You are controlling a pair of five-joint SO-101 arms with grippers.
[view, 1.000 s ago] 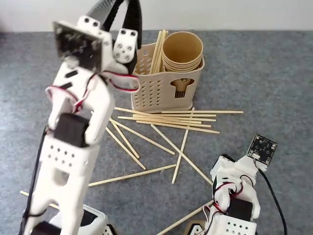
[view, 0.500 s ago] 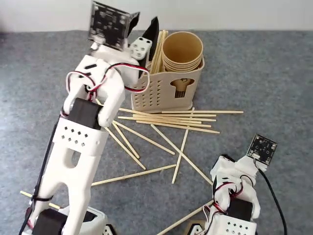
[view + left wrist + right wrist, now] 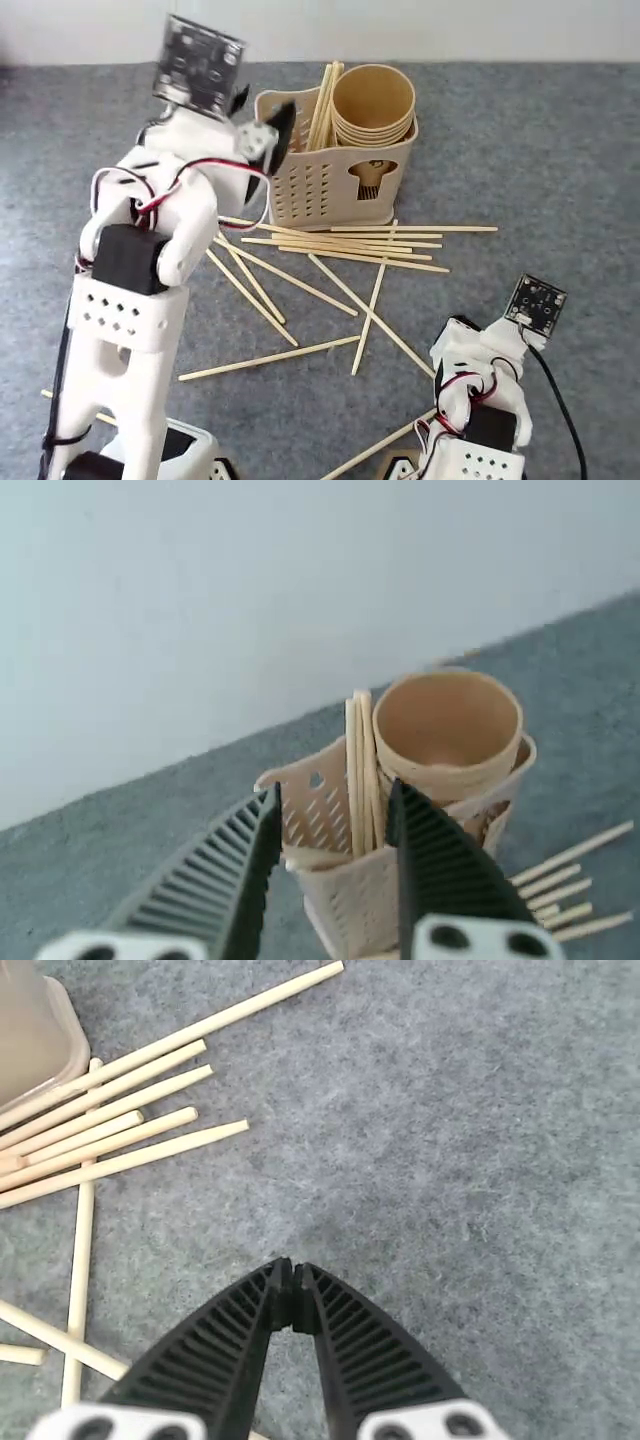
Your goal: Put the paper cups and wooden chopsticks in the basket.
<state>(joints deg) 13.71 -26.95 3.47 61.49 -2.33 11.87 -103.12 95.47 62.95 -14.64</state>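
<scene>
The beige slotted basket (image 3: 330, 190) stands at the back of the grey carpet. It holds a stack of paper cups (image 3: 372, 100) and a few upright chopsticks (image 3: 325, 100). Several loose wooden chopsticks (image 3: 340, 245) lie scattered in front of it. My left gripper (image 3: 262, 112) hovers at the basket's left rim, open and empty. In the left wrist view, the left gripper (image 3: 333, 792) frames the basket (image 3: 340, 900), the cups (image 3: 450, 725) and the chopsticks (image 3: 360, 770). My right gripper (image 3: 292, 1265) is shut and empty, low over bare carpet beside loose chopsticks (image 3: 110, 1130).
The right arm (image 3: 485, 400) sits folded at the front right. More chopsticks lie near the front edge (image 3: 270, 358) and beside that arm's base (image 3: 385, 445). A pale wall runs along the back. Open carpet lies to the right of the basket.
The left arm has lowered its gripper and opened it at the basket's left rim. The right arm, basket and chopsticks have not moved.
</scene>
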